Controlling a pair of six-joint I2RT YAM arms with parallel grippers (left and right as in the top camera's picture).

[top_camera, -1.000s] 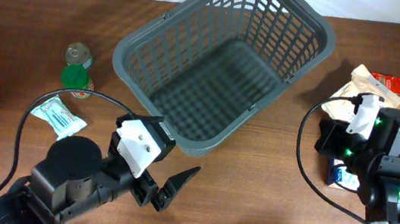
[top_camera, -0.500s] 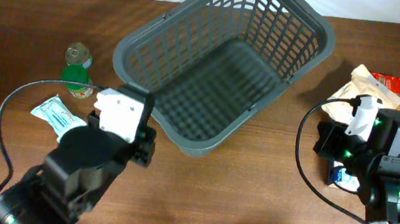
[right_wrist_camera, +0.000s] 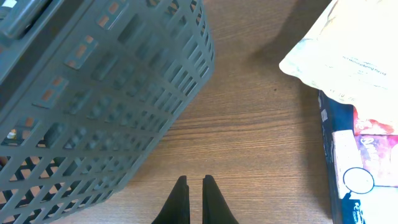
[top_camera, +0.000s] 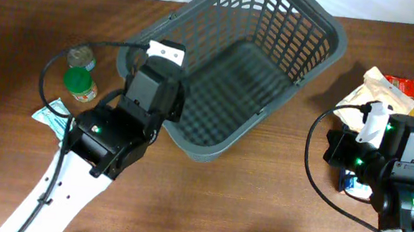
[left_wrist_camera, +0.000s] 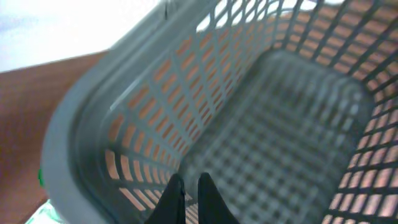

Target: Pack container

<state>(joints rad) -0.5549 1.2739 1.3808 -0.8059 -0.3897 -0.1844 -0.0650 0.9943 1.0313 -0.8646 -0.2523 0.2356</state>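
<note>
— The left arm has travelled far in this one second; it was higher, over the near edge of the table (top_camera: 259,209), and now it reaches over the near-left corner of the container (top_camera: 235,80).

— And the left gripper (left_wrist_camera: 186,198)? Its jaws stood wide apart before.

— Now they are pressed together with nothing between them; in its wrist view the tips hang just inside the near wall, above the slotted floor.

— So it brought nothing in?

— I see nothing; the container is bare inside; it stands turned at an angle in the middle of the table, toward the far edge, and I think it has not shifted.

— Then the packing is not yet begun, in my opinion.

— I agree; all the goods lie outside; the green-capped bottle (top_camera: 78,83), the tin (top_camera: 81,55) and the sachet (top_camera: 50,115) are to its left, the sachet partly under the arm; the cream packet (right_wrist_camera: 348,56) and the blue box (right_wrist_camera: 348,186) are to its right.

— And the right gripper (right_wrist_camera: 191,199)?

— It has not moved; its jaws are also together and empty, over bare wood between the container's wall and the cream packet.

— What does this mean for the task?

— My guess: the left arm must open again and go for an item, perhaps the bottle or the sachet near it; it should take care not to push the rim.
</note>
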